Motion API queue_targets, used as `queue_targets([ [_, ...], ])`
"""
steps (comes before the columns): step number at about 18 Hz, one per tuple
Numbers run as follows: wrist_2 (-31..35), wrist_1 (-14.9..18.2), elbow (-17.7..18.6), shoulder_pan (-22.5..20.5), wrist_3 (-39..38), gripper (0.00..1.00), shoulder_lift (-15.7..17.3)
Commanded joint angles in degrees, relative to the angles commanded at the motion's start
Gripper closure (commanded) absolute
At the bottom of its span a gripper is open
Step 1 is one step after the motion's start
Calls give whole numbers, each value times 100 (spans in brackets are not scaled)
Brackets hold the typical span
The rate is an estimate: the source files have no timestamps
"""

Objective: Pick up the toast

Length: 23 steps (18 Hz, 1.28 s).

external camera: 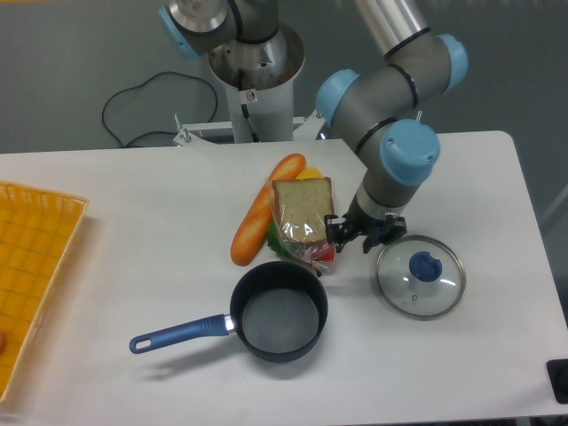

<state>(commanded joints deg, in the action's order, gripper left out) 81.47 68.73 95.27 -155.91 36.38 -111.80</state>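
The toast (303,211) lies near the middle of the white table (133,231), a squarish tan slice in shiny clear wrap, resting partly on a small heap of wrapped food with green and red showing at its lower edge; a long orange loaf (264,213) lies slantwise just beside its left edge, touching or nearly so; a bit of yellow peeks out behind its top right corner. The gripper (362,236) hangs just beside the toast's right lower corner, its dark fingers spread apart with nothing between them; whether a finger touches the wrap cannot be told. Below the toast sits 1 dark saucepan (280,311) with a blue handle pointing left; to the right lies 1 glass lid (420,275) with a blue knob; a yellow tray (31,266) lies at the table's left edge.
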Motion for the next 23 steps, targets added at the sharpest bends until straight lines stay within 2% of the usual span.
queue_targets([
  [11, -817, 79, -35, -176, 0, 9, -53],
  [12, -887, 131, -35, -229, 0, 9, -53],
  [16, -1195, 676, -263, -466, 412, 9, -123],
  [23, -1792, 774, -316, -431, 510, 9, -246],
])
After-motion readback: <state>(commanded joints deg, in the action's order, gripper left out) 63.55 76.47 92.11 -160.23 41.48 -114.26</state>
